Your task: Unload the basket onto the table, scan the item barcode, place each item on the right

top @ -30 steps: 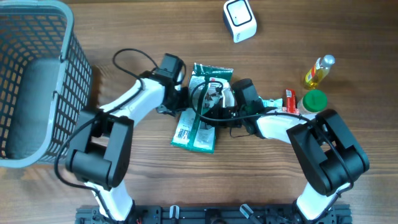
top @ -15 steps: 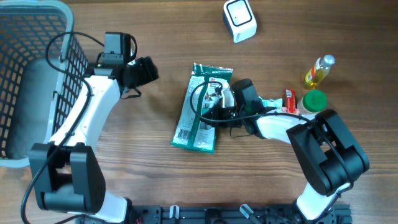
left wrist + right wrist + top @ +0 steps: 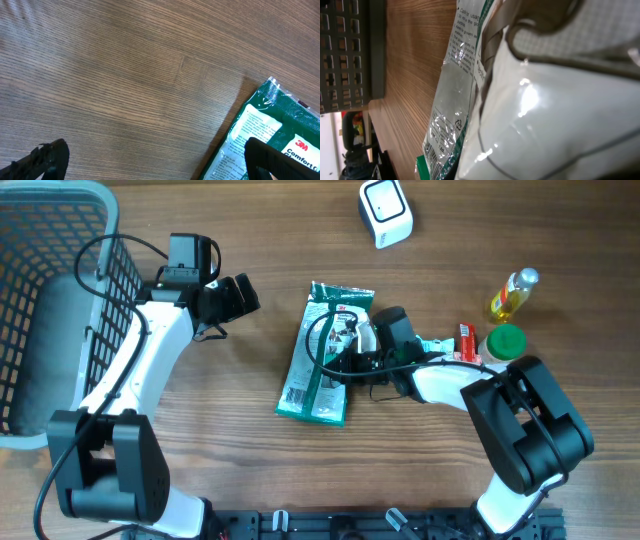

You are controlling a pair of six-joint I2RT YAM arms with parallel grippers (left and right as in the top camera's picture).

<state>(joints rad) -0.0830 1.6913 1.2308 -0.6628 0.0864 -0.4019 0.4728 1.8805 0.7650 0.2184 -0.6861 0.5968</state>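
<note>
The item, a green and clear 3M packet, lies flat on the wood table, its barcode at the near left corner. My left gripper hovers open to the packet's far left with nothing between its fingers. In the left wrist view the packet's corner shows at the lower right, beside the gripper. My right gripper rests on the packet's right side. It is shut, its fingertips hidden against the glossy film. The white scanner stands at the far edge.
A grey mesh basket fills the far left, close to my left arm. At the right stand a yellow bottle, a green-capped jar and a red tube, next to my right arm.
My left gripper was shut at the packet's left edge; it has opened and swung left toward the basket. The packet and my right arm have not moved.
</note>
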